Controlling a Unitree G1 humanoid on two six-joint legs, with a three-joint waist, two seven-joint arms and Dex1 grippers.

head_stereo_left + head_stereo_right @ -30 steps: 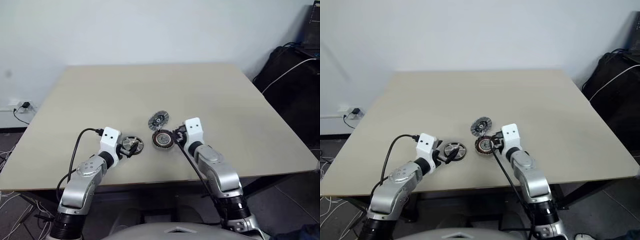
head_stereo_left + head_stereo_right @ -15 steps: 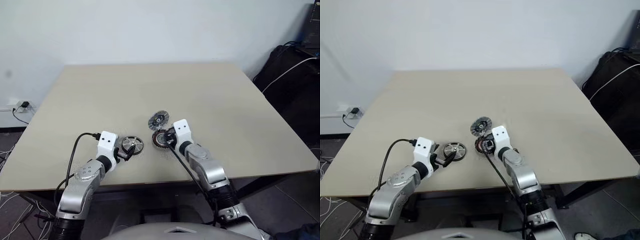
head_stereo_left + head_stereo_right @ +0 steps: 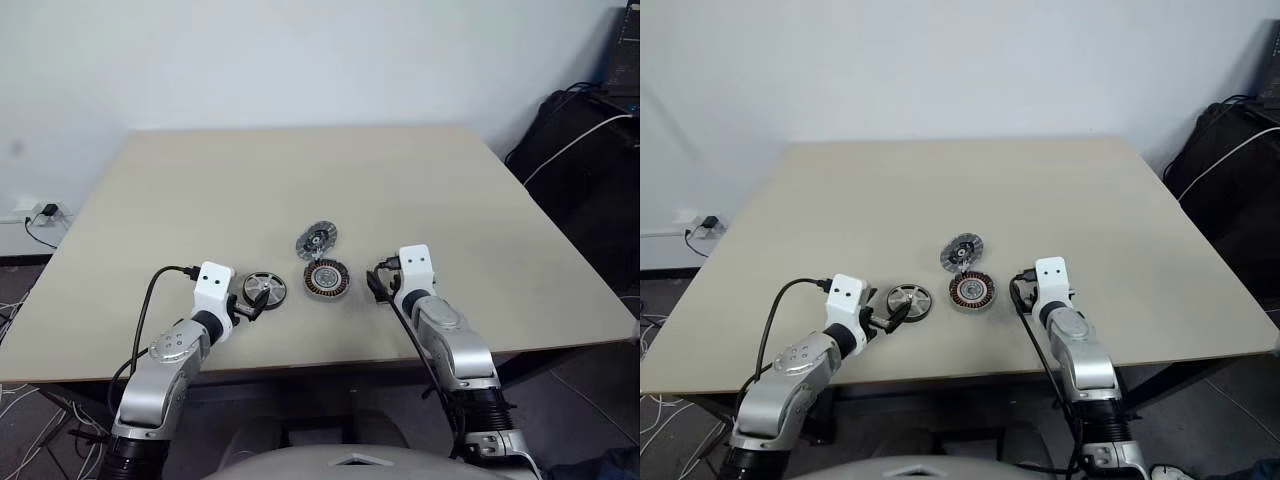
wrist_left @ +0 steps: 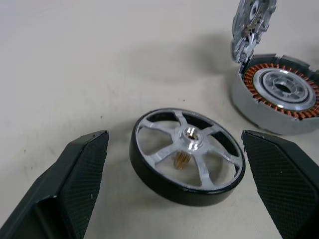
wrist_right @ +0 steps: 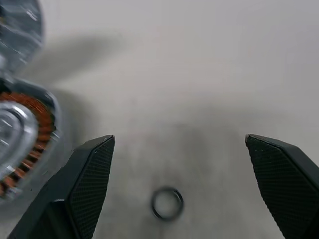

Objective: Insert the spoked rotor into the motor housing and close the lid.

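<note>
Beige table, white wall

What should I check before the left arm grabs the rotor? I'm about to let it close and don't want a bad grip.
1. Left gripper open, one finger on each side of the spoked rotor: ok.
2. Rotor lies flat on the table, fingers apart from its rim: ok.
3. Right gripper open, off to the side of the motor housing, holding nothing: ok.
4. Housing's copper windings face up, centre free: ok.
5. Lid clear of the housing's top: ok, it stands tilted against the far rim.
6. Small ring on the table between the right fingers, whether it belongs in the assembly: cannot tell.
</note>
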